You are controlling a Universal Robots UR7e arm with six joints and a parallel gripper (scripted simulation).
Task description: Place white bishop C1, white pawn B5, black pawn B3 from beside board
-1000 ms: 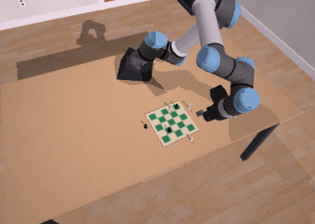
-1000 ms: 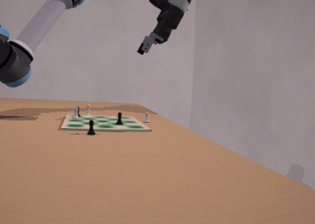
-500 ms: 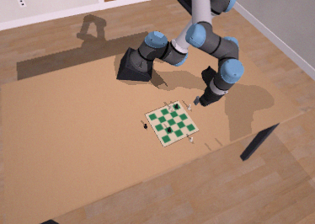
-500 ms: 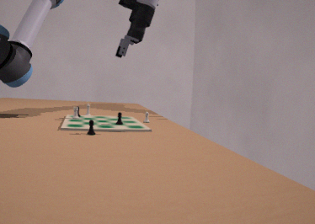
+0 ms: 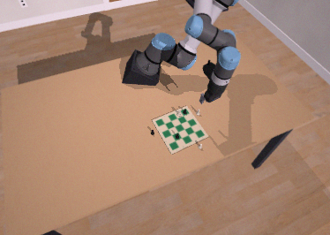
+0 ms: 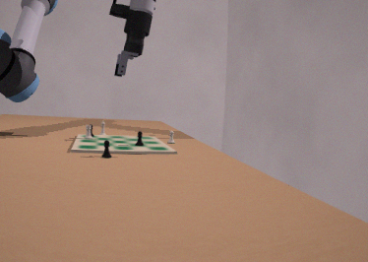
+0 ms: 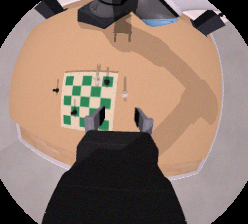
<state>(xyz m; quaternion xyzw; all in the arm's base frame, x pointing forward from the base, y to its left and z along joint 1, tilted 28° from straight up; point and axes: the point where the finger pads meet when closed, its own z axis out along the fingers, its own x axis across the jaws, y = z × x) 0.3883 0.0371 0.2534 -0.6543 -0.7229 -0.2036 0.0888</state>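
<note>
With our claw (image 6: 120,69) spread wide, holding nothing, high above the surface (image 6: 207,203), the white piece (image 5: 199,112) stands just beside the board (image 5: 174,148) below it, so we should descend straight, fingers straddling it evenly.

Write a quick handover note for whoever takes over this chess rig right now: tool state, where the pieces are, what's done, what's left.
Tool: open, holding nothing, high above the table, off the board's far side.
Beside the board, on the table: black pawn at one side, one white piece near the far corner, another white piece near the front corner; which is bishop or pawn is too small to tell.
Done: nothing placed.
Left: bishop to C1, white pawn to B5, black pawn to B3; leave the pieces on the board alone.
</note>
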